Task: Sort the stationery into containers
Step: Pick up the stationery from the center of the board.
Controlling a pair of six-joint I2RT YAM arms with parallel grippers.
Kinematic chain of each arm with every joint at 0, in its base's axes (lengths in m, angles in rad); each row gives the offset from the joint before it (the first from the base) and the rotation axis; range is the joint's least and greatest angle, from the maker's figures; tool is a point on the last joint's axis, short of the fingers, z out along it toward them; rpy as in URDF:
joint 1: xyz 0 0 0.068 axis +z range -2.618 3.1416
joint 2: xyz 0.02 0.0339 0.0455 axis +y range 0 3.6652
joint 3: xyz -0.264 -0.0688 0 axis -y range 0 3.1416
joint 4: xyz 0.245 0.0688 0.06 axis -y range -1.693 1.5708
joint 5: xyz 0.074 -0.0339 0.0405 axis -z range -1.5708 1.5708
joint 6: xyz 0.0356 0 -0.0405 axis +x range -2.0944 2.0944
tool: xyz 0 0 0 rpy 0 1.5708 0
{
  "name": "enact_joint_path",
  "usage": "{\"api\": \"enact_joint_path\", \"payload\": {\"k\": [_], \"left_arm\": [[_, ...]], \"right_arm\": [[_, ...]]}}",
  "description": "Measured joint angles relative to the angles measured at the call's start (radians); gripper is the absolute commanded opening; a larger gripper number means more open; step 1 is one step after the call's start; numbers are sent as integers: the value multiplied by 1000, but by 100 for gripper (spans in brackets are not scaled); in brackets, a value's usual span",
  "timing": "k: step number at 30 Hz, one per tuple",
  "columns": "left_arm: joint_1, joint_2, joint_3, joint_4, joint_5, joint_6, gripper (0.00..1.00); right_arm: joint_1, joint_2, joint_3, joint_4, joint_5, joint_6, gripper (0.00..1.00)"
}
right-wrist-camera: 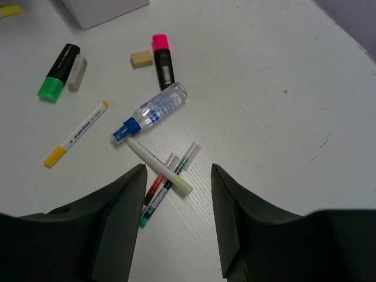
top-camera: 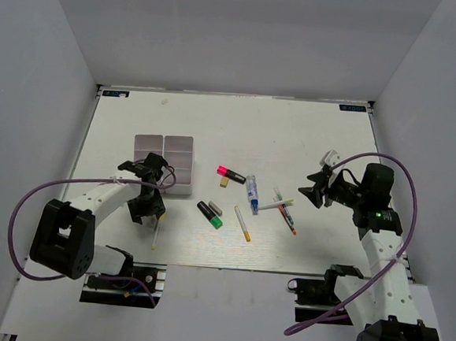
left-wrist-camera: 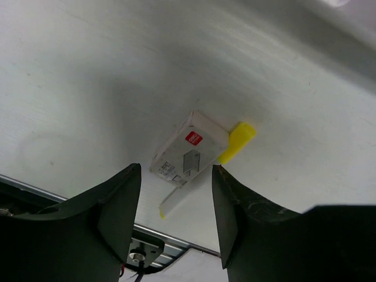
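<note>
Left wrist view: hovering low with the left gripper (left-wrist-camera: pixel 175 174) released and empty, straight over a small white box (left-wrist-camera: pixel 189 148) that seems to rest on a white pen with a yellow cap (left-wrist-camera: pixel 237 141), close to the near edge of the table (left-wrist-camera: pixel 88 70). Risky to close here: could catch box and pen together, or pinch only a box corner and flick the pen off the near edge. Seen from the top, just on the near side of the two containers (top-camera: pixel 164 145), so also possible to knock a wall when lifting.

On the right side, likewise released and holding nothing: right gripper (right-wrist-camera: pixel 177 174), above a white pen (right-wrist-camera: pixel 157 167) crossing a red pen (right-wrist-camera: pixel 154 187) and a green pen (right-wrist-camera: pixel 160 198). Easy to take two thin pens at once, or to roll one toward the clear blue-capped bottle (right-wrist-camera: pixel 150 110). Lying loose further left: pink highlighter (right-wrist-camera: pixel 161 57), green highlighter (right-wrist-camera: pixel 57 75), beige eraser (right-wrist-camera: pixel 141 59), white eraser (right-wrist-camera: pixel 77 64). Cannot tell whether anything sits inside the containers.
</note>
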State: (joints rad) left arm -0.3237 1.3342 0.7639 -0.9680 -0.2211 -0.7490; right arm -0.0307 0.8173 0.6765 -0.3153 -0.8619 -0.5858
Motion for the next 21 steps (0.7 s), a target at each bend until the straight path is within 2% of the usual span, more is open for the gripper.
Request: {"api": "enact_joint_path", "payload": {"k": [14, 21], "left_arm": [[-12, 66, 2, 96, -7, 43, 67], [-12, 69, -6, 128, -11, 60, 58]], "right_arm": [[-20, -2, -18, -7, -31, -19, 54], [-22, -2, -18, -27, -40, -20, 54]]}}
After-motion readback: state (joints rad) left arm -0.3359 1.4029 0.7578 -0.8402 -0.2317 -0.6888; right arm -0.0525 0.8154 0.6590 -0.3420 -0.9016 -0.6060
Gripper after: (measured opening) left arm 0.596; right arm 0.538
